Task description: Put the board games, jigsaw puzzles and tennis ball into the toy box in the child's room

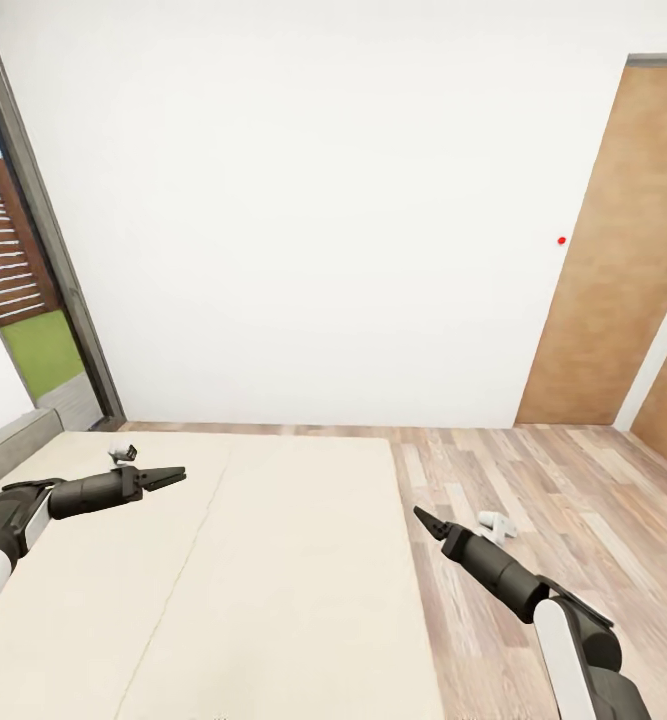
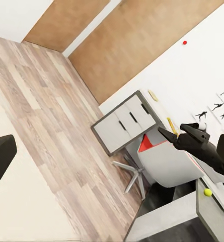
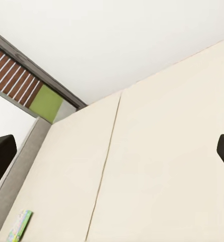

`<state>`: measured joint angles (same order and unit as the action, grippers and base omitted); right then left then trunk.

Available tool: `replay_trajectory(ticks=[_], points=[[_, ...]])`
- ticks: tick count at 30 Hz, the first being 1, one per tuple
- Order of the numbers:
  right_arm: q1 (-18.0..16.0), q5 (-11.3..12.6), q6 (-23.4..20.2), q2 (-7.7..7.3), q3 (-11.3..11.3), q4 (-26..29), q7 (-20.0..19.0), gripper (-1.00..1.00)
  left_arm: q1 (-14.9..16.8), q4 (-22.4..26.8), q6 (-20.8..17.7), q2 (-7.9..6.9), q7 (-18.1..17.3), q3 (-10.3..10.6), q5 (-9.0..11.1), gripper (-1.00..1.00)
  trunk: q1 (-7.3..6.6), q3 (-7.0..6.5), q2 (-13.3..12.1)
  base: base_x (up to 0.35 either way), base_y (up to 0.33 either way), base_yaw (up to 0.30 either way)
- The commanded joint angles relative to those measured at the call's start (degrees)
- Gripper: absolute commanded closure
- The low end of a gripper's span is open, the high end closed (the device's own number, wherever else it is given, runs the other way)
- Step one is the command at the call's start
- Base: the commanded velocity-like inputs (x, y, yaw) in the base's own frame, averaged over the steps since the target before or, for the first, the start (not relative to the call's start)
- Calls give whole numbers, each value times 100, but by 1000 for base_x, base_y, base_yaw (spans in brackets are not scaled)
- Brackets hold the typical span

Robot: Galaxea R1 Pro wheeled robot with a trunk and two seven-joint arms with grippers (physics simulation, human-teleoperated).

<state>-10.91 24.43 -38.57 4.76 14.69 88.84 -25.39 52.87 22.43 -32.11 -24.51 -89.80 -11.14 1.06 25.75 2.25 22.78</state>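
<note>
The bed (image 1: 273,580) with its plain beige mattress lies below my left arm. My left gripper (image 1: 178,476) hangs open over the mattress near the headboard (image 1: 13,445), holding nothing. Past the bed's right edge, my right gripper (image 1: 420,514) is open and empty above the wood floor; it is also seen as the right gripper (image 2: 173,130). One board game (image 3: 20,226), a flat green printed box, lies on the mattress beside the headboard. Across the room, the tennis ball (image 2: 208,192) rests on the table (image 2: 162,222). The toy box and jigsaw puzzles are out of view.
A white wall and a wooden door (image 1: 623,250) stand ahead, with a tall dark-framed window (image 1: 33,250) at the left. Wood-plank floor (image 1: 533,480) runs right of the bed. A white and red chair (image 2: 164,161) stands by the table's grey cabinet fronts (image 2: 124,123).
</note>
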Motion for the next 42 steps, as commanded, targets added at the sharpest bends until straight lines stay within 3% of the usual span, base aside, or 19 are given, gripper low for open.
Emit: replay_trajectory(ticks=[1,21,42], points=[[-7,18,-46,7,22,5,-17,-100,4,-2,-62,-1,-20,-2,0,-100,3,14,14,-76,283,0],[-7,18,-46,7,43,2,-19,-100,4,-2,-61,-1,-20,-2,0,-100,3,14,14,-39,279,0],[-7,18,-37,7,49,-33,-19,-100,4,-2,-59,-1,-20,-6,0,-100,3,14,14,9,108,0]])
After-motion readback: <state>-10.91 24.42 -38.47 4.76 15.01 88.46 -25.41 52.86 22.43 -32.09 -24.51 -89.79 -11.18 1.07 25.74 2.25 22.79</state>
